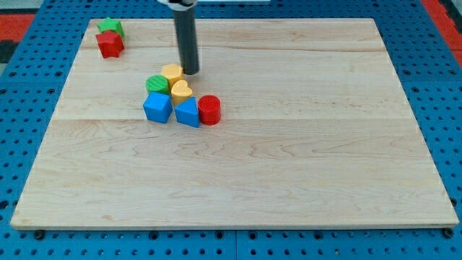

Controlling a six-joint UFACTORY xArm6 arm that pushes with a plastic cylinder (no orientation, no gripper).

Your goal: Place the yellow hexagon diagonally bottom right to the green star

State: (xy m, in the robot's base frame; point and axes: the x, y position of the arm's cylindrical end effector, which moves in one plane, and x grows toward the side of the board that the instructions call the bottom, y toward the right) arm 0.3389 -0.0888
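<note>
Beside my tip (191, 71), the yellow hexagon (172, 72) crowds a green cylinder (157, 84); no fingers here.

Bright, even light; faint, soft shadows

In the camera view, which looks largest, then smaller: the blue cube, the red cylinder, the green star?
1. Blue cube
2. Red cylinder
3. Green star
The star lies farther toward the view's top, so distance may shrink it.
</note>
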